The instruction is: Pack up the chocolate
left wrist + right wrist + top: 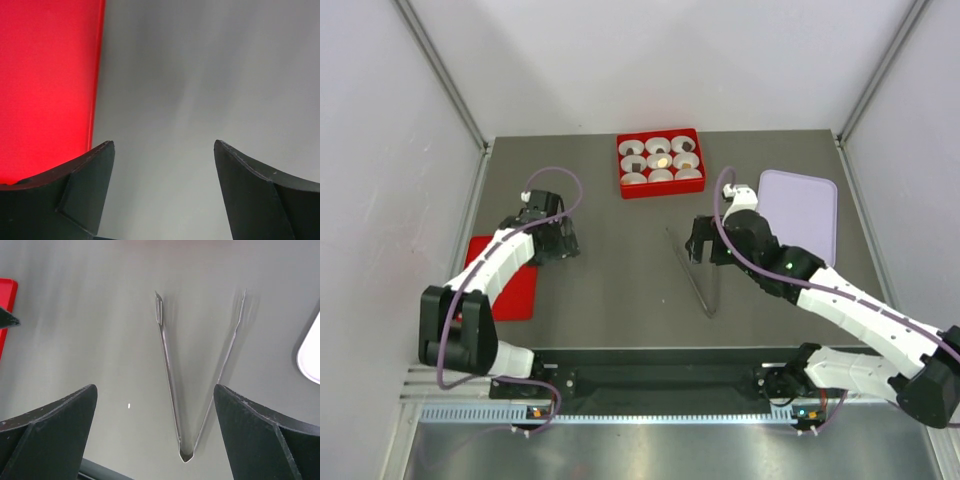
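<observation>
Left claw (164, 145) released, empty, beside red lid (45, 85) at counter (620, 270) left edge. Right claw (155, 390) released above tongs (170, 382). Chocolate (661, 160) in tray (660, 192), far edge.

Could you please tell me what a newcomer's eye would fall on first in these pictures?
The red box at the far middle of the table stands out, its nine white paper cups holding a few dark and tan chocolates. Next come the metal tongs, lying spread on the grey surface under the open right end effector, with a lavender tray at the right.
</observation>
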### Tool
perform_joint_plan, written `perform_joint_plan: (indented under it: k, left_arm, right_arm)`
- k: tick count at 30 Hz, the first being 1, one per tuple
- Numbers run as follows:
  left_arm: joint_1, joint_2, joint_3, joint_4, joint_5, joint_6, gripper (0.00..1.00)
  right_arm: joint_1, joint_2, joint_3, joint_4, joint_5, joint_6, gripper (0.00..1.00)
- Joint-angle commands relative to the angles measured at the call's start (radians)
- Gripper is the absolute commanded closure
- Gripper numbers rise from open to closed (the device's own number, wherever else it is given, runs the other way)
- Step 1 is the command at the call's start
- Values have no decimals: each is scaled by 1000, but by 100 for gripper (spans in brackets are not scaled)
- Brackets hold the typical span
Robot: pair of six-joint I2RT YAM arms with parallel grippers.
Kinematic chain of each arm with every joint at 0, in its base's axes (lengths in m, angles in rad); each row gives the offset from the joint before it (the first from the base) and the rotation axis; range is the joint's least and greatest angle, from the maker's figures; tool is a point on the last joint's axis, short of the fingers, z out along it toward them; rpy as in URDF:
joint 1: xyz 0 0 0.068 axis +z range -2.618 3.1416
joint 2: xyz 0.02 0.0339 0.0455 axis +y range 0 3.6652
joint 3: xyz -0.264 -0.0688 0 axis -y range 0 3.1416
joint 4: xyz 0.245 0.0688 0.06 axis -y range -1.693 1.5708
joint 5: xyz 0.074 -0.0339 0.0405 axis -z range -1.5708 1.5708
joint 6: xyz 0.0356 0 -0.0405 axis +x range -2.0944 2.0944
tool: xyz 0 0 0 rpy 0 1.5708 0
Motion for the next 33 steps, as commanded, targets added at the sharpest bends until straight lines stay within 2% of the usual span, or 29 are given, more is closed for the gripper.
perform_joint_plan:
  k: [1,8,10,16,20,21,25,28,30,33]
  left_arm:
    - [84,54,22,8,18,44,16]
    - [217,171,77,-19,57,67,16]
    - [227,238,100,-56,50,67,19]
    - [226,292,60,-21,190,47,27]
    - [198,324,57,-2,231,28,45]
    - [185,338,68,-4,243,26,57]
    - [116,373,134,-30,269,9,82]
    - [62,364,206,-84,252,-2,95]
    - [25,334,258,-123,246,-9,100]
    - [-15,271,322,-156,269,-25,100]
  right_arm:
    - [11,-29,-19,7,-13,-24,0]
    - [9,-51,-48,67,-44,-23,0]
    - [9,-46,-38,78,-76,-30,0]
    - [8,-51,-28,73,-71,-72,0]
    - [3,-98,-51,72,-67,-70,0]
    - [2,-102,-54,73,-67,-66,0]
    - [0,-102,-67,75,-73,-61,0]
    - [0,-89,-67,81,-84,-49,0]
    - [0,-82,-68,108,-108,-40,0]
    - [0,-56,-79,159,-153,-30,0]
